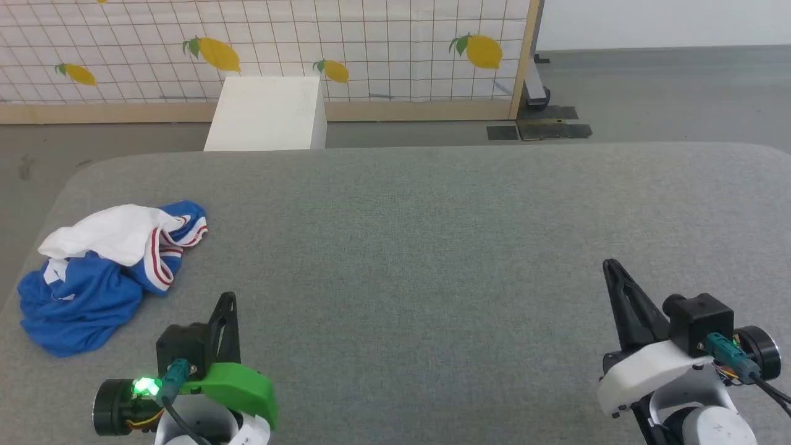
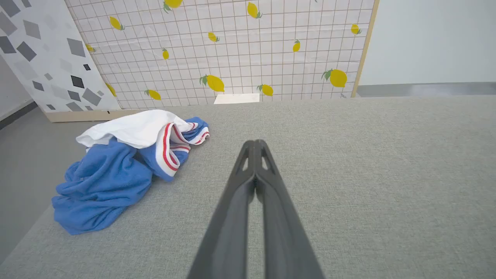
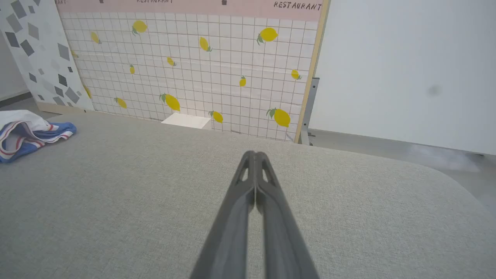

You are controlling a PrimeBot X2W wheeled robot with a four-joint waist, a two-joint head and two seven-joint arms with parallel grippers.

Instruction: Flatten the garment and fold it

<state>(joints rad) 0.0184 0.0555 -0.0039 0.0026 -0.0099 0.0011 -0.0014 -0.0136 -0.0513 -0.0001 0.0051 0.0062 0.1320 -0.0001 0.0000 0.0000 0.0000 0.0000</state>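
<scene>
Grey woven fabric covers the counter (image 1: 432, 235), and behind it stands a tiled wall panel printed with lemons (image 1: 371, 49) with a white box (image 1: 266, 114) at its foot.

At the far left, close to the counter's rounded corner and left edge, the garment (image 1: 105, 272) lies in a crumpled heap. Blue cloth is bunched at the near side, a white sleeve is draped over the top, and the red-and-white striped trim (image 1: 162, 256) curls out on the side facing the middle. It looks soft, light and limp, so I expect it to sag and stretch rather than lift as one piece, with the layers clinging together. It is not fragile, but a loose pinch could slip off the knit. The striped trim seems the best hold, since it is thicker, lies exposed and marks a true edge; the white sleeve is a second choice. Dragging the heap toward the centre would keep it from sliding off the edge.

Just right of the heap, and not touching it, the left claw (image 1: 227, 303) hovers with its fingers pressed together and nothing between them. Bare cloth fills the middle. Well apart at the right, the right claw (image 1: 612, 267) is likewise closed on nothing. Both would need to open before any grasp.
</scene>
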